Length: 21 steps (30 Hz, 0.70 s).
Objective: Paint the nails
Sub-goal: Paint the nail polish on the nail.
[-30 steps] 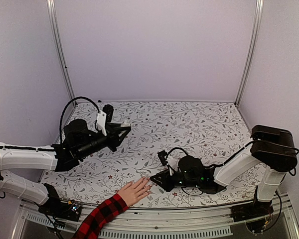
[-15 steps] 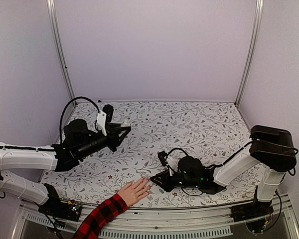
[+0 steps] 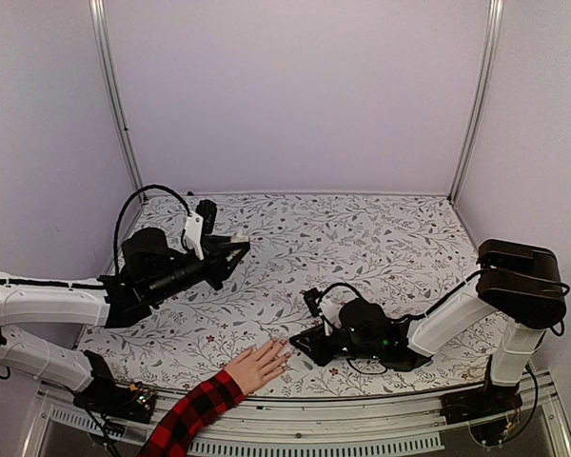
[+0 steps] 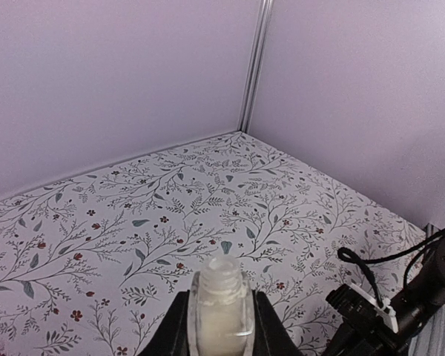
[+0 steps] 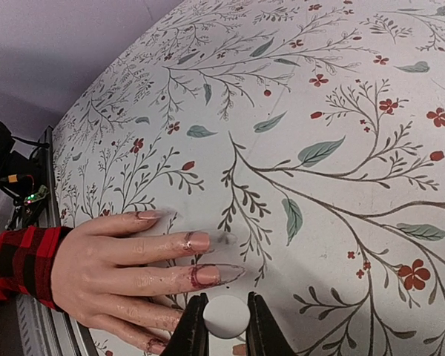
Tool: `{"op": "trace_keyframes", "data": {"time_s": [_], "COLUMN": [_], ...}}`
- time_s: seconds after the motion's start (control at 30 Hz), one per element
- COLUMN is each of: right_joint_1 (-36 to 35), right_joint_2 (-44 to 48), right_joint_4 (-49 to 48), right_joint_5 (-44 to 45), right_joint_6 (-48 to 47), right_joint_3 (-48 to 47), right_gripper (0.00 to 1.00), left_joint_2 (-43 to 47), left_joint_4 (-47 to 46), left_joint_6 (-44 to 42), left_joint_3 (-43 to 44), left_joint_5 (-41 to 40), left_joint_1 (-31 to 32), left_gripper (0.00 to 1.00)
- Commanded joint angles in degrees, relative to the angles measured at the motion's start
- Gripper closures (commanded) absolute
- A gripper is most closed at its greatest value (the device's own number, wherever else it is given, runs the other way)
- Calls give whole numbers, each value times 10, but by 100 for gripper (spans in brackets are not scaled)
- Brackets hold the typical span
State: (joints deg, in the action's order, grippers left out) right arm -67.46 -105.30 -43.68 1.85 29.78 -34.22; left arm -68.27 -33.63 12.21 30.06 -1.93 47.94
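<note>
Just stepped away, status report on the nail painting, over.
Left gripper shut on open bottle. Right gripper shut on white cap, by the nails. Hand flat, nothing blocking.

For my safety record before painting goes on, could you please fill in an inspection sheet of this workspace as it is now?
Surface: table with a flat floral cover.
Job's things: hand in a plaid sleeve lies palm down at the near edge; nails point toward the right gripper, with reddish smears beside two of them.
Clutter: nothing seen.
Grippers: left gripper shut on an uncapped bottle, held off the table; right gripper shut on a white cap, just in front of the fingertips.
Cables: black cable loops over the left arm; another at the right wrist; neither touches the hand.
Surroundings: plain lilac walls, metal posts.
</note>
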Motion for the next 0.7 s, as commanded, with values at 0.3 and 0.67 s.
{"op": "trace_keyframes", "data": {"time_s": [0.3, 0.67], "right_joint_1": [-2, -1], "right_joint_2": [13, 28], "right_joint_4": [14, 17], "right_joint_5": [28, 34], "right_joint_6": [4, 4], "right_joint_3": [4, 10], "right_gripper": [100, 100], "left_joint_2": [5, 4], "left_joint_4": [-20, -20], "left_joint_6": [-4, -3], "left_joint_3": [8, 8], "left_joint_5": [3, 3], "left_joint_1": [-4, -4], "left_gripper": [100, 100]}}
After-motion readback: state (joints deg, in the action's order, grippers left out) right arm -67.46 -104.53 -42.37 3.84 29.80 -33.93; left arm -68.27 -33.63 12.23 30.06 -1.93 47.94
